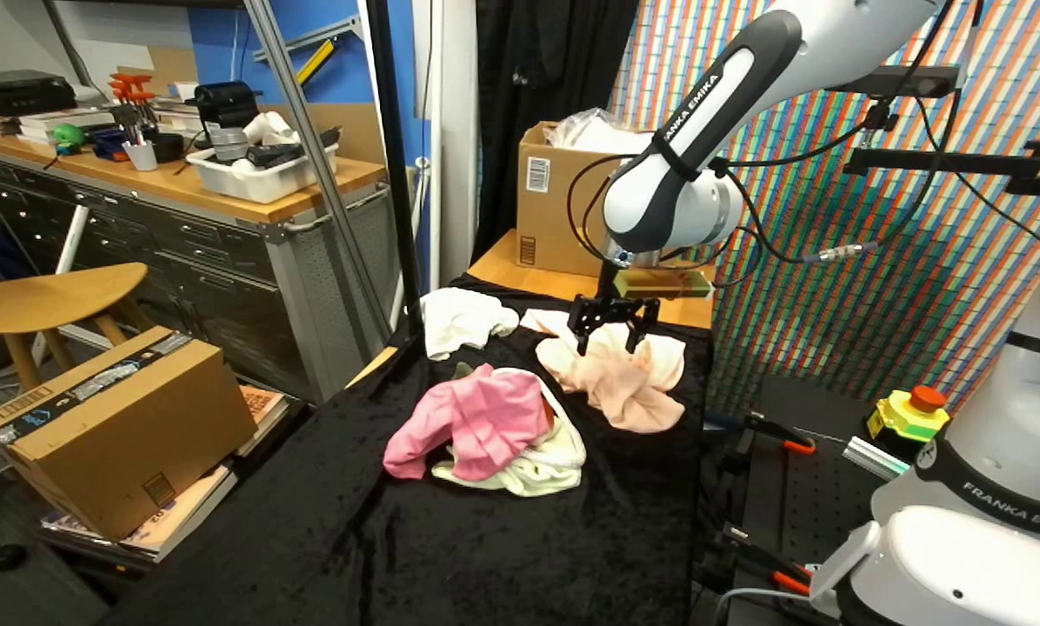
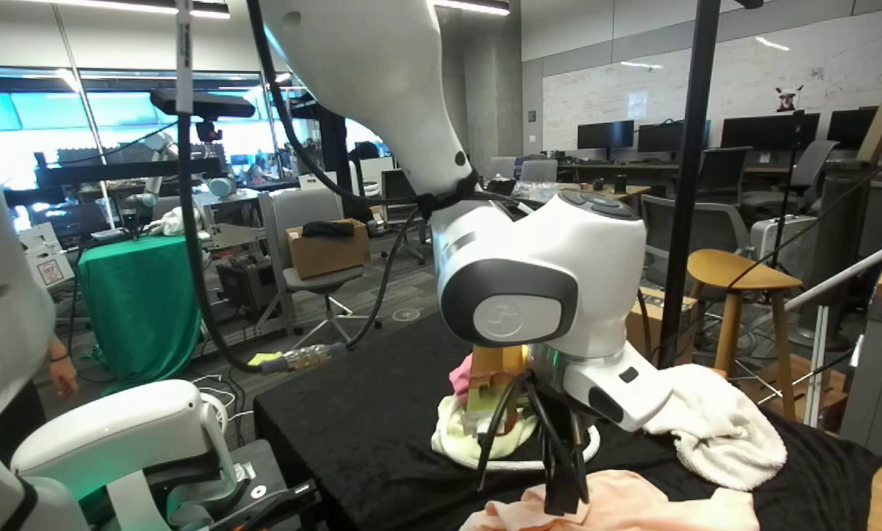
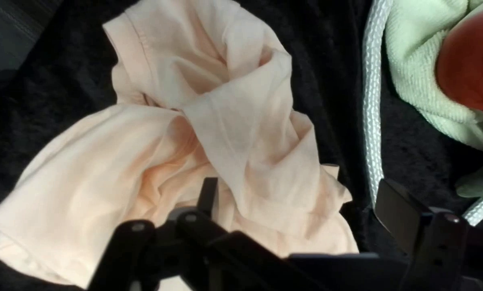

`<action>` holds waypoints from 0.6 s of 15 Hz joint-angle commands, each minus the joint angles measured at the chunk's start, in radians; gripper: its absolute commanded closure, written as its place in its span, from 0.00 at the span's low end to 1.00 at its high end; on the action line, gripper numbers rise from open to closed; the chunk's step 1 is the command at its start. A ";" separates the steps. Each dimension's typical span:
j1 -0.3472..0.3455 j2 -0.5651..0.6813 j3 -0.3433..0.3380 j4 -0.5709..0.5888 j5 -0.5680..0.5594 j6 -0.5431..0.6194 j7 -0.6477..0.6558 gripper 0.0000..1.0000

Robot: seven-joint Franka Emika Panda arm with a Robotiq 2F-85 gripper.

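Gripper (image 1: 607,348) points down, jaws spread wide; can't tell if its tips touch the peach cloth (image 3: 229,133) right below. Peach cloth lies crumpled on the table's black cover (image 1: 503,556), near the cardboard box (image 1: 563,204). That box: clear plastic and something white (image 1: 605,136) poking out the top, rest hidden.

Pink cloth (image 1: 485,422) heaped on pale green cloth (image 1: 546,474); white cord (image 3: 372,101) curves around the edge, can't tell if it's a basket rim. Red round thing (image 3: 469,60) against the green. White towel (image 1: 463,322) nearby.

Workbench (image 1: 168,184): white bin (image 1: 255,181) with jumbled black, white and gray items, mostly too small to name. White cup (image 1: 142,156), thin tools standing in it. Taped carton (image 1: 129,435) by the stool (image 1: 50,296), inside hidden. In an exterior view, brown box (image 2: 327,254) on a gray chair (image 2: 297,208), something black on top.
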 commanded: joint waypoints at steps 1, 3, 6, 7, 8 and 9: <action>0.004 0.022 -0.006 -0.017 -0.007 0.033 0.019 0.00; -0.002 0.047 0.006 -0.007 0.007 0.022 -0.001 0.00; -0.001 0.079 0.019 0.002 0.006 0.018 -0.020 0.00; -0.004 0.089 0.027 0.006 0.010 0.020 -0.033 0.00; -0.010 0.096 0.039 0.011 0.022 0.015 -0.051 0.00; -0.007 0.105 0.041 0.016 0.016 0.015 -0.047 0.00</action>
